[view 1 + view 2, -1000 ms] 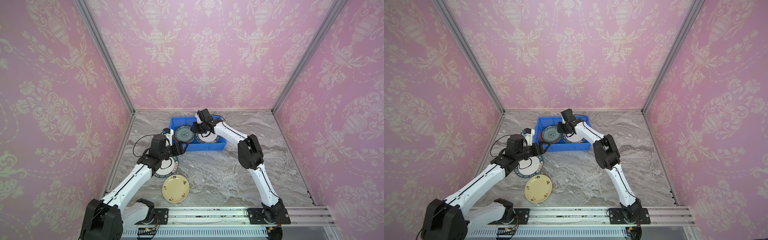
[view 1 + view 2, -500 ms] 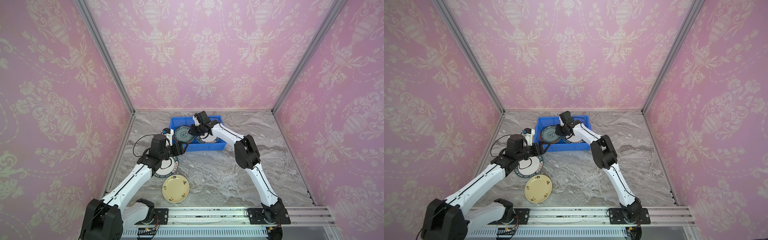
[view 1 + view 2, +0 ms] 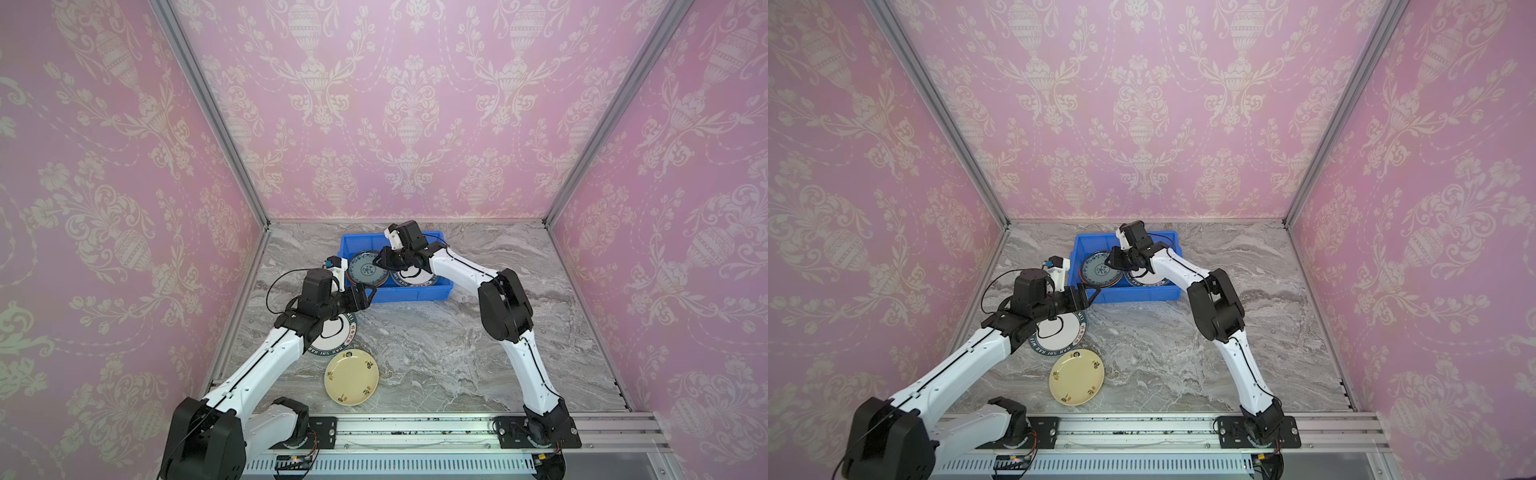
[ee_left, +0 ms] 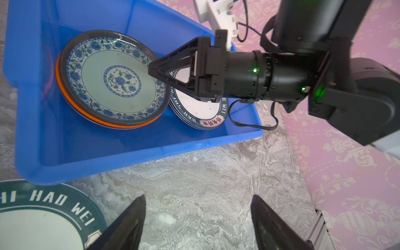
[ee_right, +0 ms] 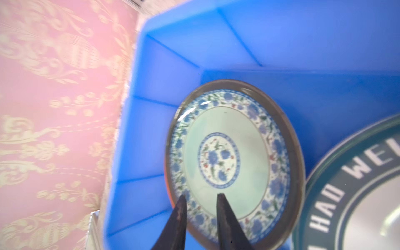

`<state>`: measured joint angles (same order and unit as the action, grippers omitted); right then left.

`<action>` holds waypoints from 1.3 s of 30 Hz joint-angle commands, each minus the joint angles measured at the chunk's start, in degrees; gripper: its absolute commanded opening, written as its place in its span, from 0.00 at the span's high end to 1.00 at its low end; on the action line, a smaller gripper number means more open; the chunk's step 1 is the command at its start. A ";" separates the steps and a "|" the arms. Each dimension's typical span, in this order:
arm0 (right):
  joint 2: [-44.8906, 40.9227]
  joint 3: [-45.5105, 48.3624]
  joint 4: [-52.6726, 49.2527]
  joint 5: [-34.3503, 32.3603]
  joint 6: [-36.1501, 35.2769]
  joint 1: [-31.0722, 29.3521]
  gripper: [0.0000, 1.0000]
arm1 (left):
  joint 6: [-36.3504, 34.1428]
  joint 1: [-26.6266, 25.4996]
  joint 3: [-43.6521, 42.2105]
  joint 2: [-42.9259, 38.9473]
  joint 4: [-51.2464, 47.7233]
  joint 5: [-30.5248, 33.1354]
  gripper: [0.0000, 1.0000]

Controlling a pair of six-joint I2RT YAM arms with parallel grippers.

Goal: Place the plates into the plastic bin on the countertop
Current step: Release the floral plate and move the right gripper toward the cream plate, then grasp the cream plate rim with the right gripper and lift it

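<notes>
1. Teal plate [image 4: 112, 80] tops a stack over an orange plate [image 4: 121, 125] in the blue bin [image 3: 415, 294]. A lettered plate [image 4: 201, 108] lies beside it there.
2. Surface: a grey veined countertop [image 3: 436, 353], enclosed by pink patterned wallpaper [image 3: 411, 104]. A second lettered plate [image 3: 338, 348] rests near the bin's front left corner, with a cream plate [image 3: 351, 377] just beside it.
3. Left gripper [image 4: 198, 197]: fingers spread wide and empty above bare countertop near the bin.
4. Right gripper [image 5: 201, 194]: fingers nearly together over the teal plate's edge. The right wrist view is blurred, so a pinch cannot be confirmed.
5. Only the top views show the cream plate. The left wrist view shows the orange plate most plainly.
6. Since a second ago, the right gripper has shifted only slightly left at the teal plate's right edge. The left arm is unchanged.
</notes>
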<state>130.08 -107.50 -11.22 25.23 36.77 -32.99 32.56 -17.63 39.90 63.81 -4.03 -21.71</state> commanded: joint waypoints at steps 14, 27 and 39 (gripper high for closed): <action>-46.56 55.83 6.66 6.99 -1.63 -10.21 0.58 | 7.70 5.43 -5.91 -1.73 10.79 -9.48 0.20; -35.61 62.03 14.21 12.12 2.35 -16.32 0.63 | 10.51 6.20 -7.32 -0.71 14.91 -11.08 0.21; -24.88 56.10 15.41 16.84 1.75 -17.20 0.60 | 9.22 6.29 -8.75 -3.55 12.12 -9.76 0.21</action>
<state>103.24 -49.36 3.29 39.66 38.87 -49.56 42.09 -11.79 32.29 61.67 9.45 -31.40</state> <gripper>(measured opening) 0.393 0.793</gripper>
